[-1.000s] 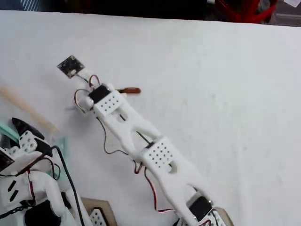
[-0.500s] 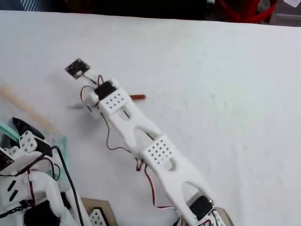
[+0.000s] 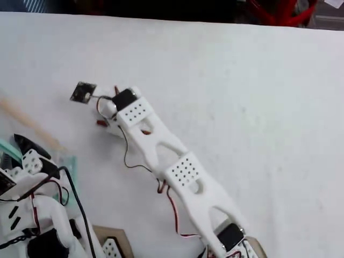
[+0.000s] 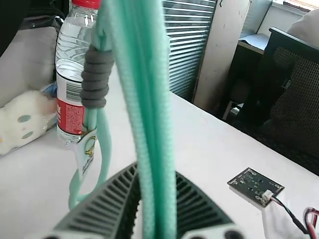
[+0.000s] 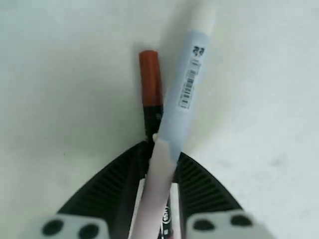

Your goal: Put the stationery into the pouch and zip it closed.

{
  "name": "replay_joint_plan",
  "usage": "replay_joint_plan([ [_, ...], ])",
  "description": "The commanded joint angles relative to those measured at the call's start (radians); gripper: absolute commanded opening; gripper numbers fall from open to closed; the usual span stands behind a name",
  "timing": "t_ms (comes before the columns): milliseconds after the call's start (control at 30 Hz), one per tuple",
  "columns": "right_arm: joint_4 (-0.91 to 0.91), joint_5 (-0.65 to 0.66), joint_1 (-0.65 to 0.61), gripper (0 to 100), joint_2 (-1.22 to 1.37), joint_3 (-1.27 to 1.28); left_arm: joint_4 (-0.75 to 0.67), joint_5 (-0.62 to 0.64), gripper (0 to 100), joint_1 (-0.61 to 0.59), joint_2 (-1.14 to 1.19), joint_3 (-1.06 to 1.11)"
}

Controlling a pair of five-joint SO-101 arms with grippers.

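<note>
My right gripper (image 5: pixel 162 167) is shut on two pens held side by side above the white table. One is a pale blue pen (image 5: pixel 182 94); the other is a black pen with a red cap (image 5: pixel 149 79). In the high view the right gripper (image 3: pixel 109 117) hangs over the table's left part, with a red pen tip (image 3: pixel 101 123) poking out beside it. My left gripper (image 4: pixel 149 179) is shut on the teal pouch (image 4: pixel 144 99), whose fabric runs up between the fingers. A grey zipper pull (image 4: pixel 96 74) hangs on it. The pouch (image 3: pixel 7 151) sits at the left edge in the high view.
A water bottle (image 4: pixel 75 74) and a white plush toy (image 4: pixel 20 124) stand beyond the pouch. The right arm's small camera board (image 3: pixel 82 92) sticks out ahead of its wrist. A pale beige strip (image 3: pixel 27 122) crosses the left edge. Bare white table lies to the right.
The right arm has kept its gripper in about the same place with the pens. Its wrist has turned, so the red pen end now shows on the left side. The left arm kept still.
</note>
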Motion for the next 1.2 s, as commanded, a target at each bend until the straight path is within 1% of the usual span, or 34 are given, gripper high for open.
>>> replay_joint_plan([
  [0,0.111,0.061,0.016,1.9,-0.012,-0.006,-0.017,0.009,3,-0.002,-0.008,-0.034],
  [100,0.120,0.091,0.071,1.9,-0.013,0.000,-0.017,0.009,3,-0.002,-0.008,-0.034],
  [233,0.125,0.161,0.166,1.9,-0.013,0.006,-0.017,0.009,3,-0.002,-0.008,-0.034],
  [400,0.127,0.172,0.294,1.9,-0.090,0.046,-0.017,0.012,3,-0.001,-0.008,-0.034],
  [533,0.127,0.222,0.354,1.9,-0.243,0.201,-0.018,0.012,3,0.007,-0.008,-0.034],
  [633,0.125,0.253,0.371,1.9,-0.394,0.374,-0.018,0.006,3,0.064,-0.008,-0.034],
  [733,0.120,0.299,0.389,1.9,-0.552,0.554,-0.025,0.006,3,0.163,-0.008,-0.034],
  [833,0.117,0.344,0.453,1.9,-0.671,0.703,-0.086,0.006,3,0.335,-0.007,-0.018],
  [900,0.084,0.364,0.532,1.9,-0.722,0.793,-0.169,0.006,3,0.449,-0.007,0.018],
  [1000,0.024,0.367,0.668,1.9,-0.771,0.902,-0.345,0.002,3,0.608,-0.005,0.080],
  [1067,-0.021,0.368,0.753,1.9,-0.799,0.942,-0.443,-0.051,3,0.699,-0.005,0.095],
  [1167,-0.085,0.368,0.863,1.9,-0.829,0.950,-0.554,-0.201,2,0.852,-0.005,0.097],
])
